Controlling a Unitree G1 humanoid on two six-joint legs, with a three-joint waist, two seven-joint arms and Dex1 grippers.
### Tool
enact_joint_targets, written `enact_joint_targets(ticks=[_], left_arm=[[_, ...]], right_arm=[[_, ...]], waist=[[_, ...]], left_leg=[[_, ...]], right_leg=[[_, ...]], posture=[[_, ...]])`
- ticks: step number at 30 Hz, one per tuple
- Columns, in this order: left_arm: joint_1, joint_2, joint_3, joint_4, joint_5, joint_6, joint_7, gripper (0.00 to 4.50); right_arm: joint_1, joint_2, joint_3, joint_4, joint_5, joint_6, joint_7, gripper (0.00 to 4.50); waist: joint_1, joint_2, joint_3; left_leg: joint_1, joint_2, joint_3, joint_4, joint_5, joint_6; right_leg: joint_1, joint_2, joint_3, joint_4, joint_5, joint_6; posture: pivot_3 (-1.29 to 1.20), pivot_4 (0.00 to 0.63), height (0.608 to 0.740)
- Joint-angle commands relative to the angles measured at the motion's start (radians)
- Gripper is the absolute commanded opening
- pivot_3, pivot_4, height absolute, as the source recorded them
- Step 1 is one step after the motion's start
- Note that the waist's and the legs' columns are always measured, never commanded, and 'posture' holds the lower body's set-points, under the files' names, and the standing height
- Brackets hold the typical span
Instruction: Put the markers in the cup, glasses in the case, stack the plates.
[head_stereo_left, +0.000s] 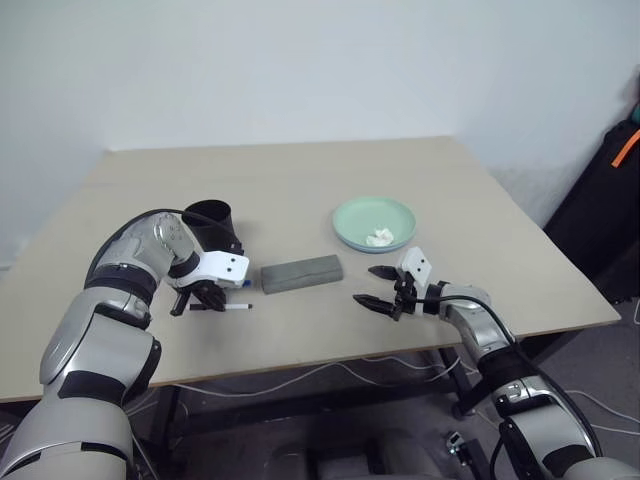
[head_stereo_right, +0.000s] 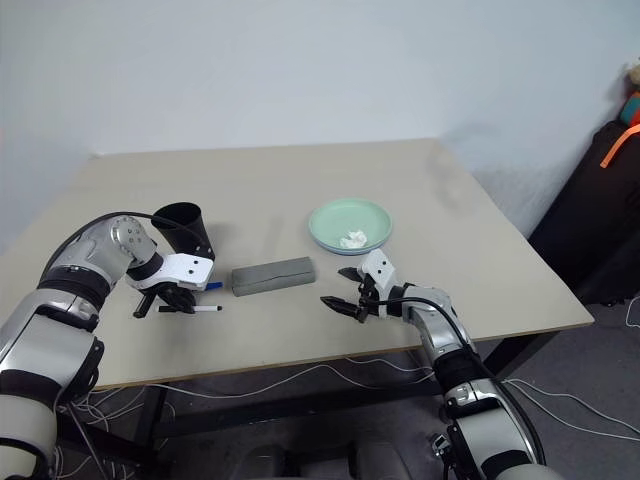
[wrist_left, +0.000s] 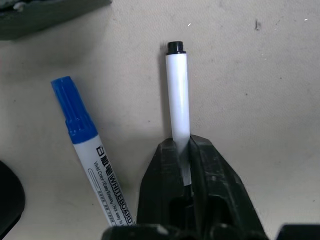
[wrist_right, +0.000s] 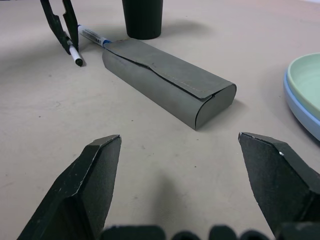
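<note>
A: Left eye view, nearest first: beige tabletop (head_stereo_left: 300, 180), cables on the floor beneath. Right end effector (head_stereo_left: 378, 287) held wide apart, holding nothing. Left end effector (wrist_left: 189, 165) pinched on the dark-capped marker (wrist_left: 178, 95), which lies on the surface.

B: Beyond?

A: Blue-capped marker (wrist_left: 80, 125) beside it; grey case (wrist_right: 167, 80), lid down; black cup (head_stereo_left: 212, 225); mint plate (head_stereo_left: 374, 222) atop the blue plate (wrist_right: 300, 112), something white in it, unclear. Pale wall, dark bag at right, cut off.
</note>
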Motion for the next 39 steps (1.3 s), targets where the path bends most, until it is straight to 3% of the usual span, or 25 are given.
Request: enact_joint_targets(ticks=[1, 9, 12, 16, 24, 39], left_arm=[[0.0, 0.017, 0.025, 0.0, -0.01, -0.007, 0.008, 0.04], [0.037, -0.029, 0.317, -0.27, -0.37, 0.184, -0.064, 0.04], [0.063, -0.054, 0.431, -0.414, -0.489, 0.334, 0.019, 0.04], [0.097, -0.105, 0.575, -0.521, -0.568, 0.39, 0.266, 0.04], [0.184, -0.156, 0.702, -0.606, -0.509, 0.321, 0.804, 0.04], [0.331, -0.228, 0.707, -0.604, -0.453, 0.227, 1.177, 0.04]], right_arm=[[-0.027, -0.001, -0.019, -0.019, 0.008, -0.015, 0.005, 4.08], [-0.006, -0.026, -0.017, -0.045, 0.007, -0.001, 0.025, 4.08], [0.003, -0.03, -0.012, -0.058, 0.008, 0.007, 0.033, 4.08], [0.002, -0.029, -0.005, -0.064, 0.007, 0.017, 0.042, 4.08], [-0.022, -0.029, -0.001, -0.053, 0.001, 0.026, 0.055, 4.08], [-0.031, -0.027, 0.002, -0.052, -0.007, 0.028, 0.066, 4.08]], waist=[[0.0, 0.0, 0.0], [0.001, -0.002, 0.001], [0.001, -0.002, 0.001], [-0.001, -0.002, 0.001], [0.001, -0.002, 0.001], [0.002, -0.002, 0.001]], left_leg=[[0.0, 0.0, 0.0, 0.0, 0.0, 0.0], [-0.003, 0.001, -0.001, 0.001, 0.0, 0.0], [-0.003, 0.0, 0.0, 0.0, -0.001, 0.001], [-0.001, 0.001, 0.0, 0.0, -0.001, 0.001], [0.0, 0.001, 0.0, 0.001, 0.0, 0.001], [-0.001, 0.0, 0.0, 0.0, -0.001, 0.0]], right_leg=[[0.0, 0.0, 0.0, 0.0, 0.0, 0.0], [-0.001, -0.002, -0.002, -0.002, 0.0, 0.001], [-0.001, -0.002, -0.001, -0.003, -0.001, 0.002], [0.0, 0.0, 0.0, -0.001, 0.0, 0.002], [0.001, 0.0, 0.0, 0.0, 0.002, 0.003], [0.001, -0.001, -0.002, -0.001, 0.003, 0.004]], posture=[[0.0, 0.0, 0.74], [0.0, 0.0, 0.74], [0.0, 0.0, 0.74], [0.0, 0.0, 0.74], [0.0, 0.0, 0.74], [0.0, 0.0, 0.74]])
